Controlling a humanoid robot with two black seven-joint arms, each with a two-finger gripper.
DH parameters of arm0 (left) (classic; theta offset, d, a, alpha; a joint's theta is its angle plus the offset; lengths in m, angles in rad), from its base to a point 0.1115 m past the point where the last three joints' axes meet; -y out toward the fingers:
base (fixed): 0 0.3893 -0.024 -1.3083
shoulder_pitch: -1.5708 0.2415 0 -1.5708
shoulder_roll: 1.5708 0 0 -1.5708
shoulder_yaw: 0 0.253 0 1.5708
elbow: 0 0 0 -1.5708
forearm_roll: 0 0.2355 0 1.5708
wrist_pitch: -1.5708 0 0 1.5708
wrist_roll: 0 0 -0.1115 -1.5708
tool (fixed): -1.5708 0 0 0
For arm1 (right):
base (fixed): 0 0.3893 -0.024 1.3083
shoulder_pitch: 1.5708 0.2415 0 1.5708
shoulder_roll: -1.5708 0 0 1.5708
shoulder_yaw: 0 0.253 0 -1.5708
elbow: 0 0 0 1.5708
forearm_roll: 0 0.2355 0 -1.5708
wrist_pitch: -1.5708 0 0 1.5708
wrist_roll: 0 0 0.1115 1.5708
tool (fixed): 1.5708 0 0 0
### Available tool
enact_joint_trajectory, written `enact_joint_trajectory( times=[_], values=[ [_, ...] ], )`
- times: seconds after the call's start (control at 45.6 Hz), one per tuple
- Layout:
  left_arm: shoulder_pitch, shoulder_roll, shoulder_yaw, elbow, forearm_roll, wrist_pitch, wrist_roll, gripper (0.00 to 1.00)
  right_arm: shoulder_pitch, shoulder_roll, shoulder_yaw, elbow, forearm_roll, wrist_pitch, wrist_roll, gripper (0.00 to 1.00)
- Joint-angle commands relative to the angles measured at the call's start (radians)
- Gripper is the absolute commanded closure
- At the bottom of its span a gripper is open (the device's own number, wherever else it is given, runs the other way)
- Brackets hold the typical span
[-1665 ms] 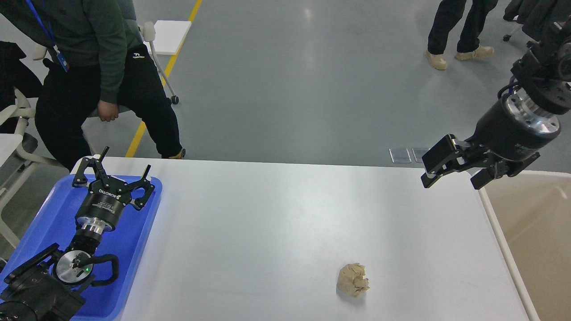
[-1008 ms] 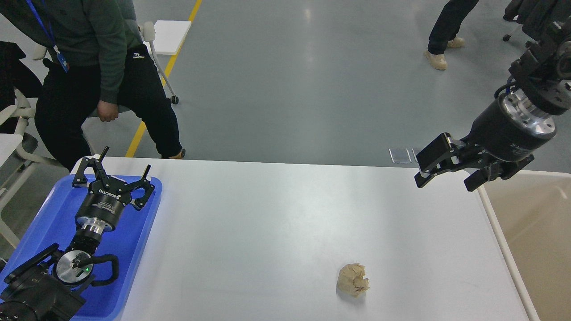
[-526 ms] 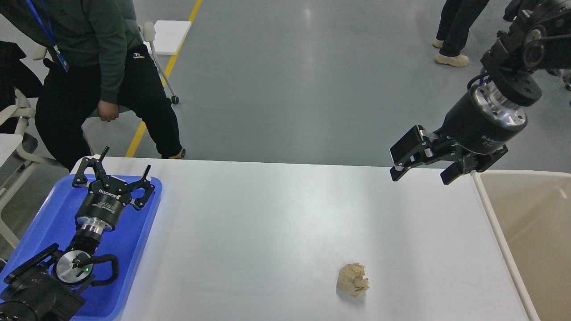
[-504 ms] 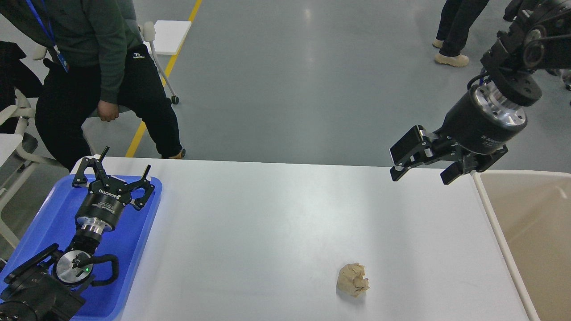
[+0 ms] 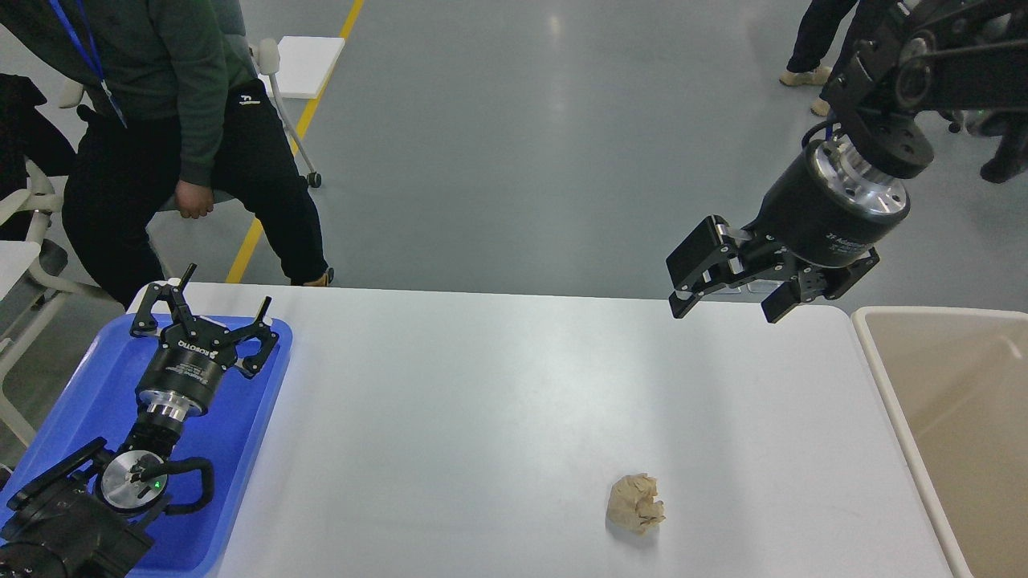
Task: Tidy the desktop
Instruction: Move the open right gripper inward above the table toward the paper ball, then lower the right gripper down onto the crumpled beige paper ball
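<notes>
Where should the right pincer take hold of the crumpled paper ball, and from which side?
Probably from straight above, closing across the middle of the paper ball. It lies alone on the desktop, with nothing around it, and its crumpled, roughly round shape offers no handle or edge. The right pincer, open, is the nearer one.

Glossy grey floor [image 5: 498, 160], yellow line [image 5: 299, 128]

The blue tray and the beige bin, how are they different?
The blue tray is shallow and sits on the left of the table; the beige bin is deeper and stands off its right edge. The left gripper hangs over the tray; nothing is over the bin. Both look empty.
</notes>
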Motion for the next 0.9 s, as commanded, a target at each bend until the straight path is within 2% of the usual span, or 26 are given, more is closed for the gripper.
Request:
enact_joint_trajectory(
  times=[0.0,0.548,0.613,0.767,0.876],
  values=[
    [0.0,0.0,0.0,0.0,0.0,0.0,0.001,0.01,0.039,0.058,-0.002,-0.003,-0.005,0.0,0.002,0.0],
    [0.0,0.0,0.0,0.0,0.0,0.0,0.001,0.01,-0.102,0.131,0.017,0.001,0.121,0.0,-0.001,0.0],
    [0.0,0.0,0.0,-0.002,0.0,0.0,0.001,0.01,-0.148,0.14,0.012,0.001,0.12,-0.064,-0.001,0.0],
    [0.0,0.0,0.0,-0.002,0.0,0.0,0.001,0.01,-0.285,0.163,-0.012,0.001,0.109,-0.308,-0.001,0.0],
    [0.0,0.0,0.0,0.0,0.0,0.0,0.001,0.01,-0.366,0.182,0.0,0.003,0.107,-0.394,-0.001,0.0]
  ],
)
